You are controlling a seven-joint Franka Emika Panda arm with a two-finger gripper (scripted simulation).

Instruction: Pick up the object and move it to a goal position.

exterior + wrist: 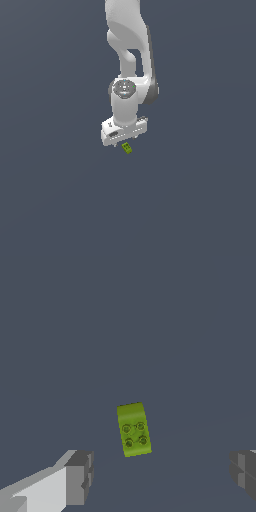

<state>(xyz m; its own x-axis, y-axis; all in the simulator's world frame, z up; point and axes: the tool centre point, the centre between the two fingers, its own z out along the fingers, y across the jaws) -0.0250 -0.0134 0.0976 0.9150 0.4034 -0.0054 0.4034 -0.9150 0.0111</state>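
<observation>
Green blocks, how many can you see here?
1. The green block lies on the dark floor just below the white gripper; the wrist view shows it between the open fingers, touching neither.

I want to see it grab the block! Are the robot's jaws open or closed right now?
Open. In the wrist view the two fingers stand far apart, with the green block lying free between them, touching neither.

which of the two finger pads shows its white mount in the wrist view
The pad on the white bar; the other pad shows only grey at the frame edge.
</observation>
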